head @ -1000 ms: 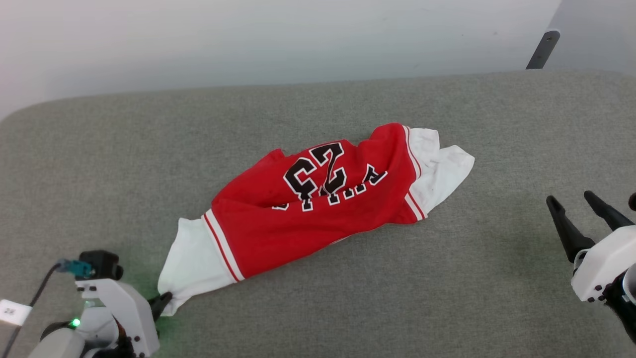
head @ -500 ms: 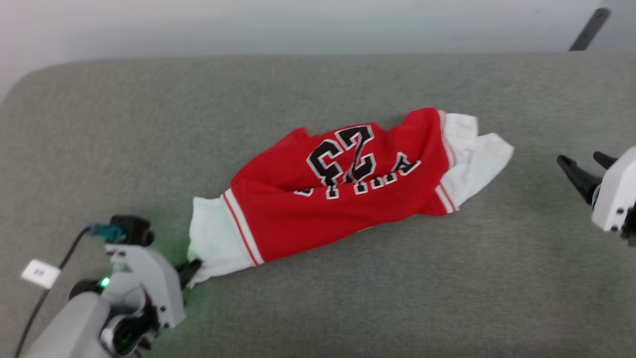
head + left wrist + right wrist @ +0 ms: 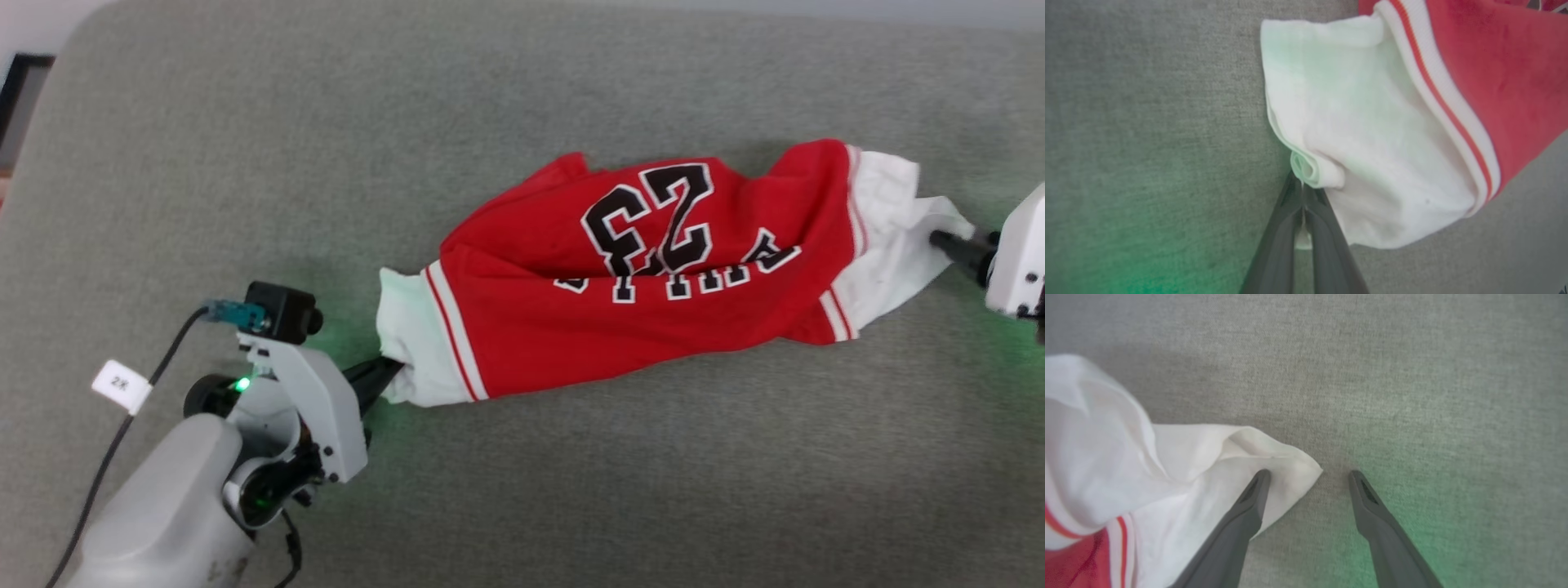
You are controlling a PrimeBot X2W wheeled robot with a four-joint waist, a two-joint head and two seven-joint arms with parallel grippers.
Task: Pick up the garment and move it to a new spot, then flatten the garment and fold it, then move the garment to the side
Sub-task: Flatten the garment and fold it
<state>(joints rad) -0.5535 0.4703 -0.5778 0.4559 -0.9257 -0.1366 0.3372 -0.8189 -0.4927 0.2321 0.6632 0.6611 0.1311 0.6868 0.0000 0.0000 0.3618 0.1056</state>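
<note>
The garment (image 3: 653, 286), a red shirt with white sleeves and black "23" lettering, lies crumpled across the grey padded surface (image 3: 522, 490). My left gripper (image 3: 388, 373) is shut on the edge of its left white sleeve (image 3: 1355, 134), a fold of cloth pinched between the fingertips (image 3: 1292, 192). At the far right, my right gripper (image 3: 951, 242) stands open over the tip of the other white sleeve (image 3: 1208, 457). One of its fingers (image 3: 1249, 502) lies over the sleeve corner, the other over bare surface.
The grey surface (image 3: 1412, 375) reaches all around the garment, with its rounded corner (image 3: 73, 49) at the upper left. A cable with a white tag (image 3: 121, 384) runs to my left wrist.
The head camera has tilted down and shifted. My left gripper has closed on the left sleeve edge. The right gripper has come in from the right to the other sleeve's tip.
</note>
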